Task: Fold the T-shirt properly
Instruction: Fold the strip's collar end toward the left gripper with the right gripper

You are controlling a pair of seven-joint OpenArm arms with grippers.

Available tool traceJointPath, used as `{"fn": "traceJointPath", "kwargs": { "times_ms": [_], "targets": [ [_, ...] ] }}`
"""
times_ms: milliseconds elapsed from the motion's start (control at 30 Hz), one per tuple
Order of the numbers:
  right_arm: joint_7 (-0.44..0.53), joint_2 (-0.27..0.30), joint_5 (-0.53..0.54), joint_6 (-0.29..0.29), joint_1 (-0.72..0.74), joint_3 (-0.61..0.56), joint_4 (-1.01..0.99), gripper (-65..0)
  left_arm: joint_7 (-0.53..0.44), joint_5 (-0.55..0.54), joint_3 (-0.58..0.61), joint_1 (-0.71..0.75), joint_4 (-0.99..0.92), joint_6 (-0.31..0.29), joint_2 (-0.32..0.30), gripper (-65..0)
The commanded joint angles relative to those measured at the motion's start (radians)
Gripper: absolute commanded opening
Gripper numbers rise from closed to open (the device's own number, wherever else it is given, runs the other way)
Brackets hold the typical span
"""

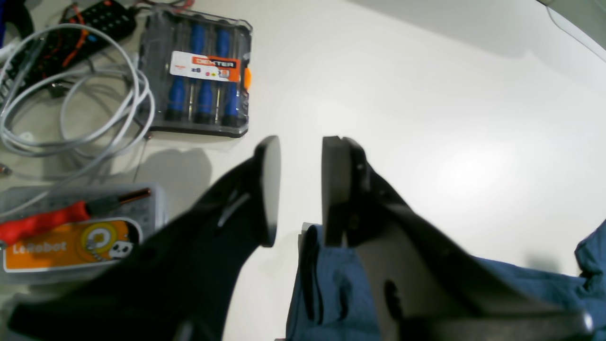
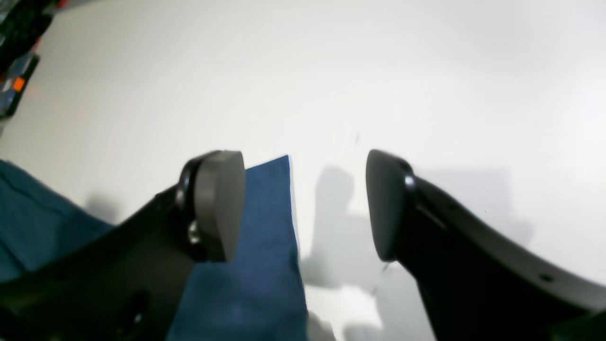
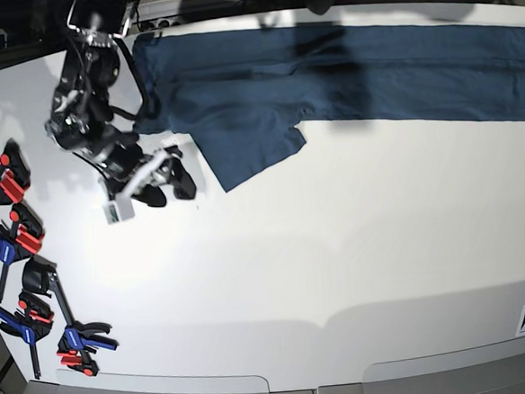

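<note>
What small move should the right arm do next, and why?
Probably close the right gripper on the T-shirt's edge. Its jaws stand open beside the T-shirt, holding nothing, and one sleeve lies folded down across the table; that sleeve seems next.

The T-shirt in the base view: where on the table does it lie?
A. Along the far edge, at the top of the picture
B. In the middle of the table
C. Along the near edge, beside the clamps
A: the T-shirt stretches in a long band along the top edge of the table, far from the clamps at the left.
</note>
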Motion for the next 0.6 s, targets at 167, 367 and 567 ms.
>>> {"fn": "traceJointPath", "kwargs": {
  "times_ms": [167, 367, 567],
  "targets": [
    [0.008, 0.009, -0.045, -0.046, 0.140, -0.126, -0.208, -27.4, -0.024, -0.020, -0.011, -0.008, 0.014, -0.006, -0.030, -51.8],
    [-0.080, 0.008, -0.042, -0.093, 0.171, -0.251, -0.275, -27.5, -0.021, -0.020, -0.011, -0.002, 0.014, -0.006, -0.016, -51.8],
    [-0.110, 0.008, -0.042, -0.097, 0.171, -0.336, -0.275, -45.8, -0.021, -0.020, -0.011, -0.003, 0.014, -0.006, -0.016, -51.8]
  ]
}}
